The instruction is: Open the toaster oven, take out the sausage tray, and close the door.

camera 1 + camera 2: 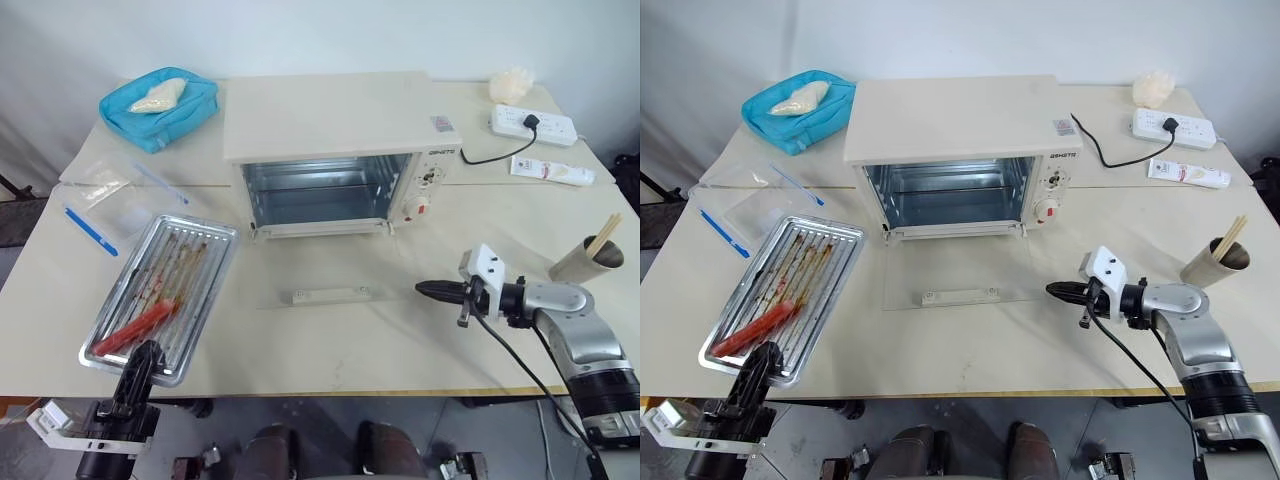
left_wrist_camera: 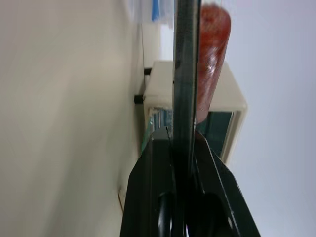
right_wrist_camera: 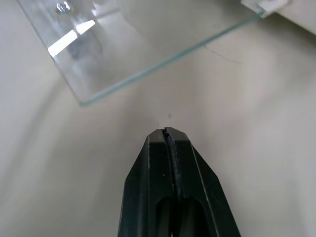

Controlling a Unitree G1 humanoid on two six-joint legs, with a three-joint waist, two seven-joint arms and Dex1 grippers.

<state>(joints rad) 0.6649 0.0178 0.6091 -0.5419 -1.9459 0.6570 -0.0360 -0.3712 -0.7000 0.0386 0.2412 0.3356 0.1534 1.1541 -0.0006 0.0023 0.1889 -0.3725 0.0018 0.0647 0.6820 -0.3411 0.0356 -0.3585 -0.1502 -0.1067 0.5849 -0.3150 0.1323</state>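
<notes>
The toaster oven (image 1: pixel 330 115) stands at the back middle of the table, its cavity empty. Its glass door (image 1: pixel 330 275) lies folded down flat on the table, cream handle (image 1: pixel 332 296) toward me. The sausage tray (image 1: pixel 190 250) is held up above the front left of the table with one red sausage (image 1: pixel 133 329) near its front end. My left gripper (image 1: pixel 147 355) is shut on the tray's near rim; in the left wrist view the thin rim runs between the fingers (image 2: pixel 153 163), the sausage (image 2: pixel 213 59) beyond. My right gripper (image 1: pixel 425 290) is shut and empty, just right of the door's corner (image 3: pixel 138 54).
A blue pouch (image 1: pixel 160 107) and a clear plastic box (image 1: pixel 105 200) lie at the back left. A power strip (image 1: pixel 532 123), a tube (image 1: pixel 552 170) and a paper cup with chopsticks (image 1: pixel 588 260) are on the right. The table's front edge (image 1: pixel 350 392) runs just below the left gripper.
</notes>
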